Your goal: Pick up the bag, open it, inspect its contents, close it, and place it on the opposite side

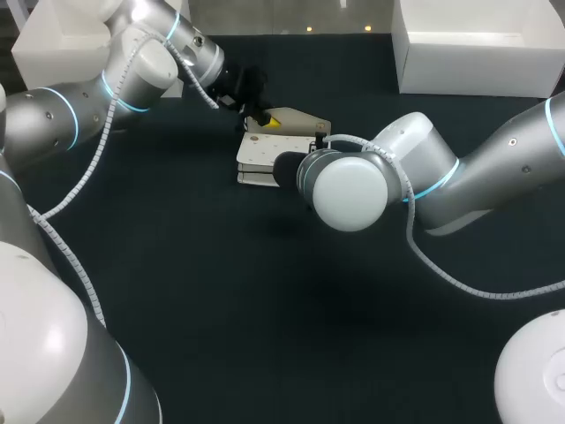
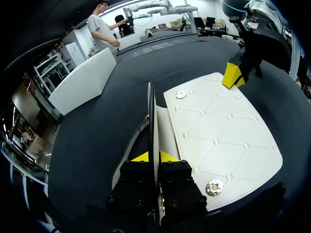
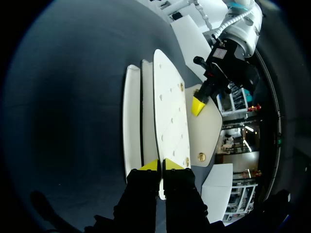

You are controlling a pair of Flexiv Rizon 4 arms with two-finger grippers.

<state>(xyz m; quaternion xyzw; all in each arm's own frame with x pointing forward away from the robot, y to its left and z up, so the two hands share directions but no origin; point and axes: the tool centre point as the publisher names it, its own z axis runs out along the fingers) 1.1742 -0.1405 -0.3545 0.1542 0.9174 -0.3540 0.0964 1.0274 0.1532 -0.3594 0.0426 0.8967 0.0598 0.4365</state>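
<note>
The white quilted bag (image 1: 269,152) lies on the dark table a little behind its middle, its flap (image 1: 296,117) turned out toward the back. My left gripper (image 1: 259,117) comes in from the back left. In the left wrist view this gripper (image 2: 154,156) is shut on a thin flap edge (image 2: 151,111) beside the quilted panel (image 2: 218,141). My right gripper (image 3: 160,165) is shut on the edge of the quilted panel (image 3: 170,107). In the head view its fingers are hidden behind the right wrist (image 1: 349,190). The bag's inside does not show.
A white box (image 1: 477,44) stands at the back right and another white box (image 1: 44,49) at the back left. Dark table surface (image 1: 265,300) stretches in front of the bag toward me.
</note>
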